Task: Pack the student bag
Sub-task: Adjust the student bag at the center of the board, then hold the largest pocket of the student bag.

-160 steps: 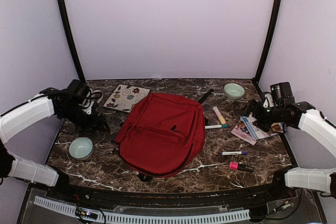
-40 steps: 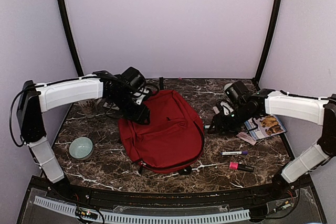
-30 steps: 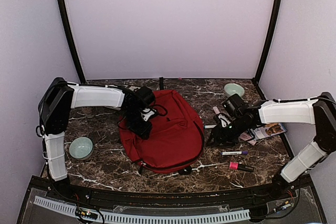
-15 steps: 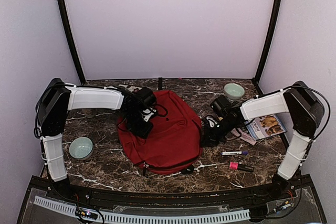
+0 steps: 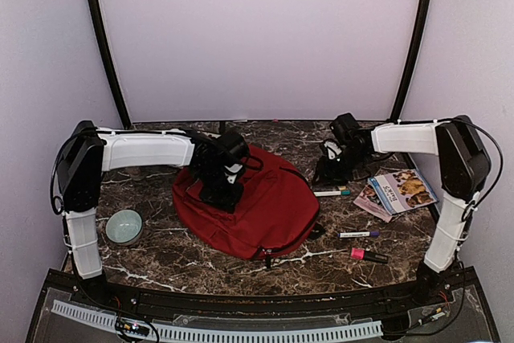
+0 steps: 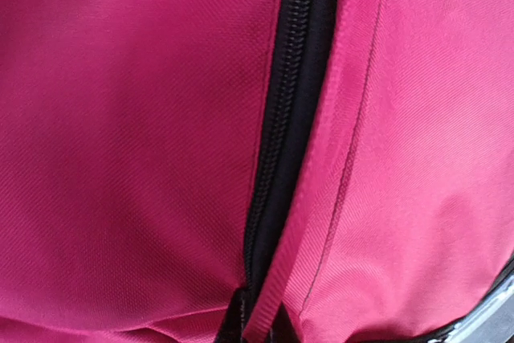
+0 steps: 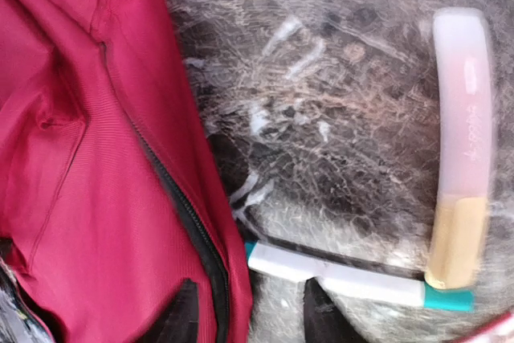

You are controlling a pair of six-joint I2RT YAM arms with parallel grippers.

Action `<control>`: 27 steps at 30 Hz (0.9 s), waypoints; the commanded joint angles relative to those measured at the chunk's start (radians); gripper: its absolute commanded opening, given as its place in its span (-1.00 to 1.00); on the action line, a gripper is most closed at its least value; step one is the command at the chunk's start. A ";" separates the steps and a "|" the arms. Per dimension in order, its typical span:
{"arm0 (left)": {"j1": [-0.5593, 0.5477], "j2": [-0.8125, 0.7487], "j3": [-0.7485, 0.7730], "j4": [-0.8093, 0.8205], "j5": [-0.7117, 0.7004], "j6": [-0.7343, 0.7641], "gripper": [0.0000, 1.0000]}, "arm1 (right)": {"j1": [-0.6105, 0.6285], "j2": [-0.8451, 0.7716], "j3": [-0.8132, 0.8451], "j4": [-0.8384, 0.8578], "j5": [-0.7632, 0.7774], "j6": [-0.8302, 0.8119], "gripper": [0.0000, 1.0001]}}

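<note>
Directly under the left gripper [image 5: 222, 192], the student bag [image 5: 255, 213] is spread flat on the marble table [image 5: 152, 259]. Its red cloth fills that wrist's whole view, with the black zip [image 6: 291, 134] running straight away from the fingertips. The step in hand is judged to be the opening of the bag, so that the loose things around it can be put in. For this to go well, the cloth beside the zip should be held taut and lifted only slightly, so that the teeth lie in a straight line. The pull should then be drawn along that line rather than across it, and the bag should not be dragged over the table. The left gripper is closed right down, and a folded edge of cloth beside the zip is seen to run in between its tips. A pinch on the bag is therefore judged, though the tips themselves are barely in view. The right gripper [image 7: 250, 316] is held with its jaws part-way apart and nothing clamped. Between them lie the bag's zipped edge and, just beside that edge, the near end of a white and teal marker [image 7: 353, 285]. Ahead of this gripper and off to one side, a pale tube [image 7: 462, 142] lies on the bare marble. No zip pull can be made out near either gripper, so one would have to be found first.
</note>
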 commanded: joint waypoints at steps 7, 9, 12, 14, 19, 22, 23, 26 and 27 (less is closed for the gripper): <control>-0.009 -0.121 0.077 -0.100 -0.020 0.039 -0.16 | 0.036 -0.334 -0.177 -0.104 0.172 -0.063 0.08; -0.015 -0.162 0.076 -0.101 -0.028 0.078 -0.05 | 0.068 -0.416 -0.220 -0.107 0.206 -0.047 0.11; -0.025 -0.230 0.053 -0.103 -0.019 0.145 0.00 | 0.118 -0.529 -0.291 -0.096 0.252 -0.014 0.13; -0.038 -0.279 0.026 -0.106 0.015 0.202 -0.01 | 0.140 -0.619 -0.338 -0.082 0.287 0.032 0.16; -0.102 -0.345 -0.022 -0.180 0.020 0.338 -0.07 | 0.161 -0.790 -0.454 -0.035 0.323 0.133 0.50; -0.124 -0.371 -0.071 -0.214 0.035 0.356 -0.12 | 0.161 -0.837 -0.494 -0.018 0.310 0.160 0.65; -0.132 -0.384 -0.099 -0.202 0.054 0.357 -0.12 | 0.161 -0.842 -0.502 -0.014 0.302 0.166 0.66; -0.153 -0.438 -0.194 -0.106 0.110 0.355 -0.12 | 0.161 -0.832 -0.503 -0.018 0.280 0.184 0.65; -0.159 -0.456 -0.226 -0.071 0.117 0.357 -0.12 | 0.161 -0.832 -0.506 -0.013 0.270 0.189 0.64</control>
